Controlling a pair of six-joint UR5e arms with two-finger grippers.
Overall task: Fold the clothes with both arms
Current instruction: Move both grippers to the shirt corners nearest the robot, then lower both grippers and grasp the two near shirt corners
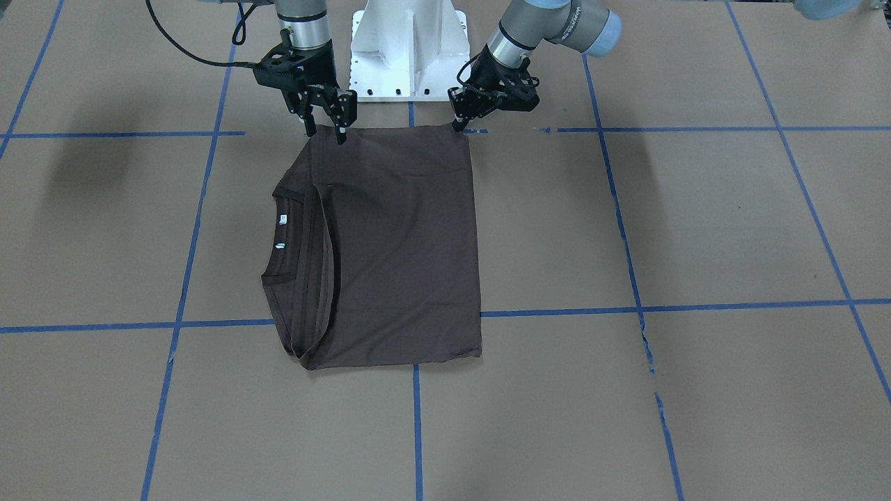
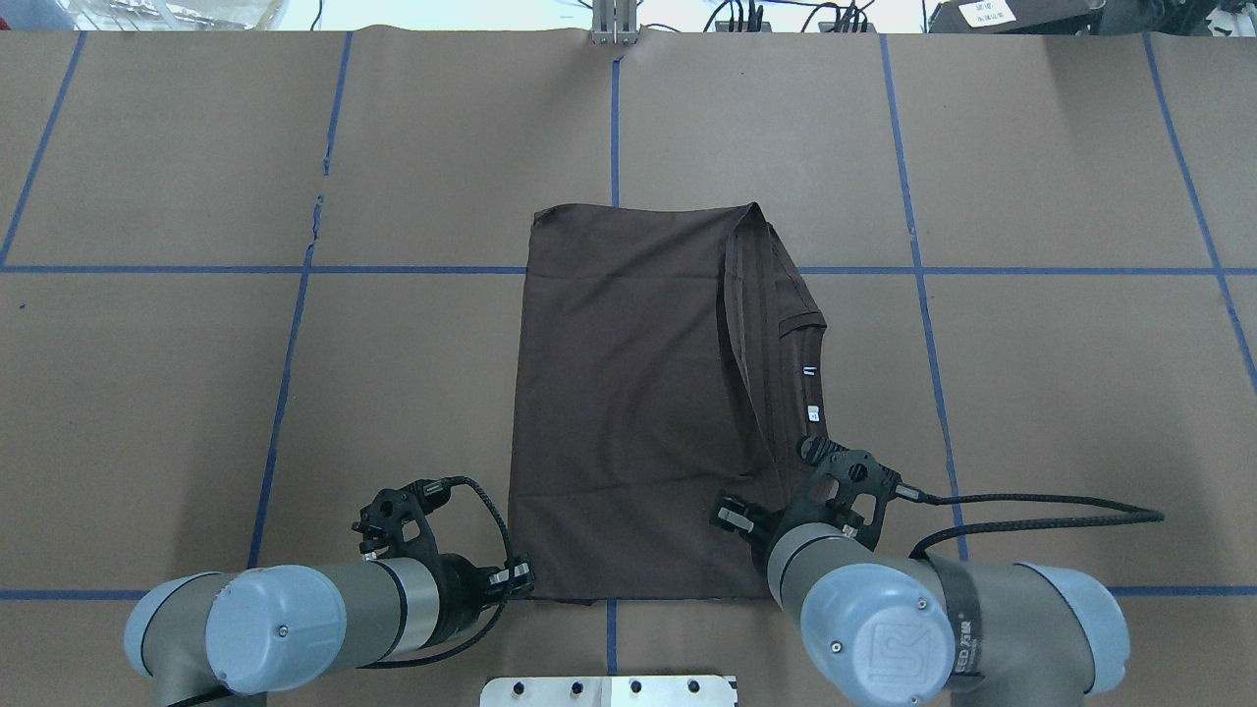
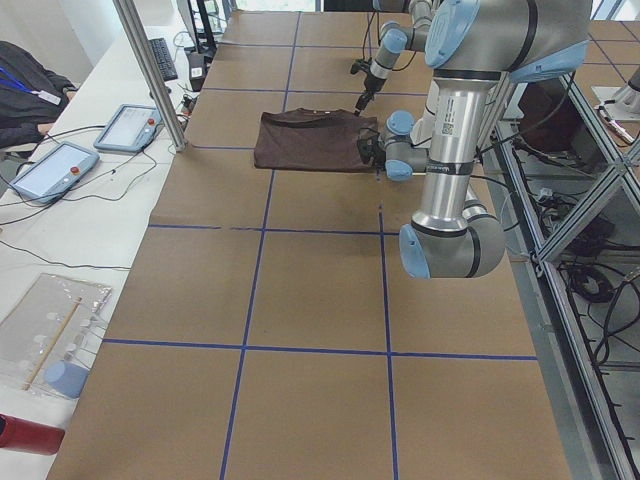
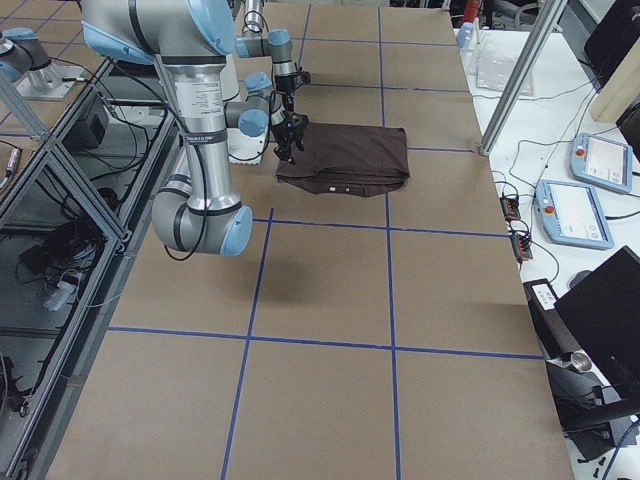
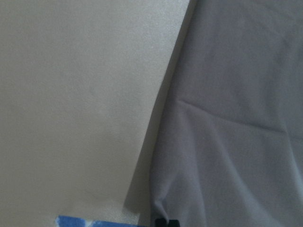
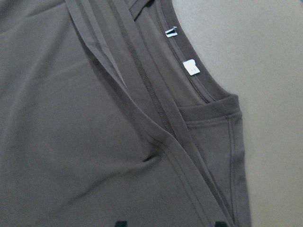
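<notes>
Left gripper (image 1: 458, 126) pinches the folded dark grey-brown T-shirt (image 1: 404, 243) at a corner; right gripper (image 1: 325, 133) gapes empty, and may catch only some of the layers beneath it.

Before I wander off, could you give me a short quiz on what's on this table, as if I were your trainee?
1. True or false: the T-shirt hangs in the air.
2. The right pincer is: A) open, B) shut, C) out of sight.
3. On which of the robot's sides does the collar lie?
Key: 1 false, it lies folded on the table; 2 A; 3 its right.
</notes>
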